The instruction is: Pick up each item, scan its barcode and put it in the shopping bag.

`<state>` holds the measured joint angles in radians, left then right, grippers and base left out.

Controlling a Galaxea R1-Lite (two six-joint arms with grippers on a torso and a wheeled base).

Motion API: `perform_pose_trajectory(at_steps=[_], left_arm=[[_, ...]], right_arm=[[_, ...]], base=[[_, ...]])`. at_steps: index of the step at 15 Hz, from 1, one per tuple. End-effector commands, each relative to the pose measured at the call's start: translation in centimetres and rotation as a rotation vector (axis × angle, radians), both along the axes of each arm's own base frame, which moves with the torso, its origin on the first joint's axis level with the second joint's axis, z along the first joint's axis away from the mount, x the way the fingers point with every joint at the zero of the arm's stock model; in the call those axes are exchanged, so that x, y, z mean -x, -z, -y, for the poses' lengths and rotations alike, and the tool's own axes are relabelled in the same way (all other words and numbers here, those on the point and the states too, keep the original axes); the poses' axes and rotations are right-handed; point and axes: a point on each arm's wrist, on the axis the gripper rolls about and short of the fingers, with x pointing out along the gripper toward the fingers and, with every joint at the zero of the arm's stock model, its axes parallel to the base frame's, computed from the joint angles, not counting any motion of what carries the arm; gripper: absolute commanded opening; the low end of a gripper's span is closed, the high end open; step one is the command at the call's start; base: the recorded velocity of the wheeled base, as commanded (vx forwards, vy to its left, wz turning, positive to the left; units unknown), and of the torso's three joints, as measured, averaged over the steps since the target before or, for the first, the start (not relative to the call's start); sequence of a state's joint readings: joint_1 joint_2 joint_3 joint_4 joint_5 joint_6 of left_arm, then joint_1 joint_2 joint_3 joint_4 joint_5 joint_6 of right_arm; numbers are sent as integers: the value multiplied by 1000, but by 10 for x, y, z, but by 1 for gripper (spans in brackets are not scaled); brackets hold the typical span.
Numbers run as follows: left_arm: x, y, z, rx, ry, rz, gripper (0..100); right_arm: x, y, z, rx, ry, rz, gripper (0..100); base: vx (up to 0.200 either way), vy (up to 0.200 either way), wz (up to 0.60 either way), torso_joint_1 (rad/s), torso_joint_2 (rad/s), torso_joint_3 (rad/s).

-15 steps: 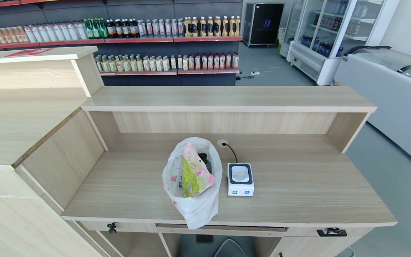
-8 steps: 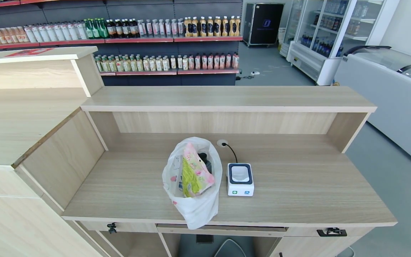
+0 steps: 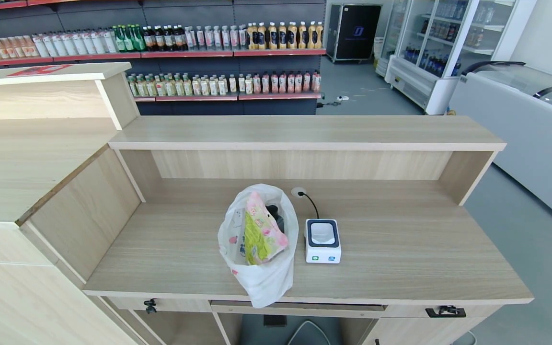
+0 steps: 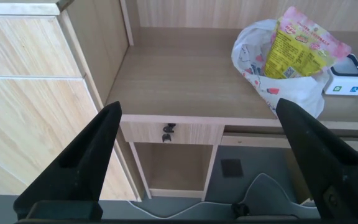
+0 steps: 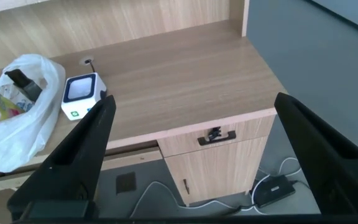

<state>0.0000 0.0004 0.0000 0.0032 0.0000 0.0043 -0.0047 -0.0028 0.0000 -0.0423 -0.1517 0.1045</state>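
The shopping bag point(image 3: 257, 273) stood on the counter point(image 3: 400, 249) just beside the scanner point(image 3: 322, 239), with a snack packet point(image 3: 261, 235) protruding from it. A dark item point(image 3: 274, 214) behind the packet, possibly a bottle, was mostly hidden. The left gripper point(image 4: 197, 104) and right gripper point(image 5: 194, 98) hung before the counter's front edge, jaws wide and empty.

Mid-frame in the head view, the shopping bag point(image 3: 261, 282) is showing milky white with small pink and red prints. The packet point(image 3: 259, 235) in it is showing pink above and yellow-green below, next to a black item point(image 3: 275, 215). Right of it, the scanner point(image 3: 323, 249) is showing white, with a navy frame around a pale grey window. The worktop point(image 3: 400, 249) is showing pale, streaked wood grain. The left claw point(image 4: 197, 106) and right claw point(image 5: 194, 98) are showing black.
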Motion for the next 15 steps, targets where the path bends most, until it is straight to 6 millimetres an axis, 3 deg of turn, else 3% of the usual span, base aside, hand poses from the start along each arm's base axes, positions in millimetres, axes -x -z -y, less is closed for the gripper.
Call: perform_pose_trajectory(at_steps=[1, 5, 8, 15], left_arm=[[0, 0, 0, 0, 0, 1, 100], [0, 0, 0, 0, 0, 1, 100], [0, 0, 0, 0, 0, 1, 100], [0, 0, 0, 0, 0, 1, 100]], right_arm=[[0, 0, 0, 0, 0, -2, 100], [0, 0, 0, 9, -1, -4, 100], [0, 0, -2, 120, -79, -14, 100], [-1, 3, -2, 85, -88, -40, 100]], base=[[0, 0, 0, 0, 0, 0], [0, 0, 0, 0, 0, 0], [0, 0, 0, 0, 0, 0], [0, 0, 0, 0, 0, 0]])
